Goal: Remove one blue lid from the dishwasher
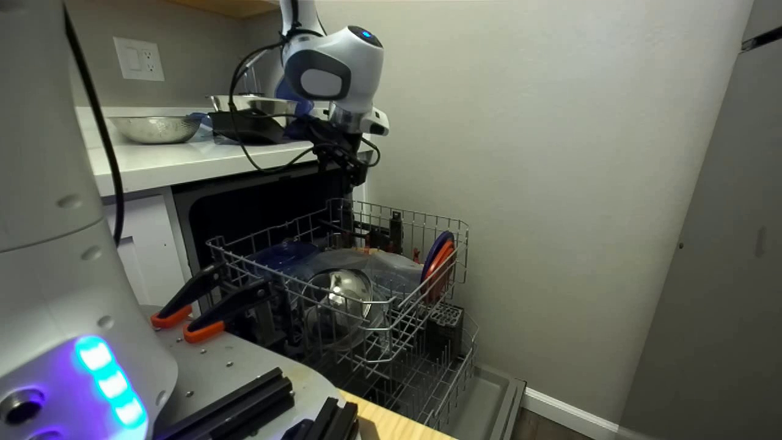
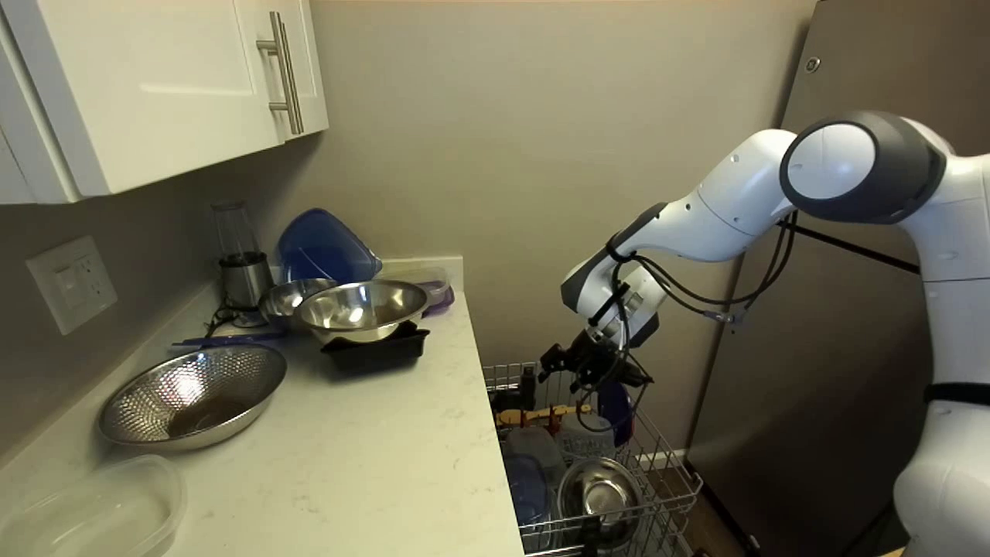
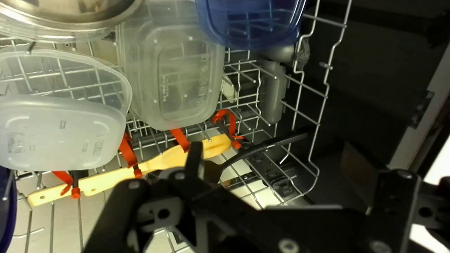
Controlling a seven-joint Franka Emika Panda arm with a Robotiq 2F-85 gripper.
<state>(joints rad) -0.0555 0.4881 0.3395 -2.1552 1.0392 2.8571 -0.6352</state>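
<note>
Honestly we couldn't read any of it, just blurry markings [image 3: 164, 88] on the clear tub [image 3: 182, 66] and cloudy tub [image 3: 63, 135], plus a tiny badge [image 2: 812, 65] on the gray panel [image 2: 835, 340].

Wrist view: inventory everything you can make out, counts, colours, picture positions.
dishwasher rack: one, grey, most of view
steel bowl: one, silver, upper left
plastic containers: at least two, clear, left, upper centre
blue piece: one, blue, top right of centre; lid or tub unclear
curved rim: one, dark blue, lower left edge
slim utensils: at least two, yellow, lower left to centre
clips: four, red, along yellow utensils
dark utensil: one, black, right of centre
unidentified part: one, grey, below blue piece
gripper: one, black, bottom, open
</note>
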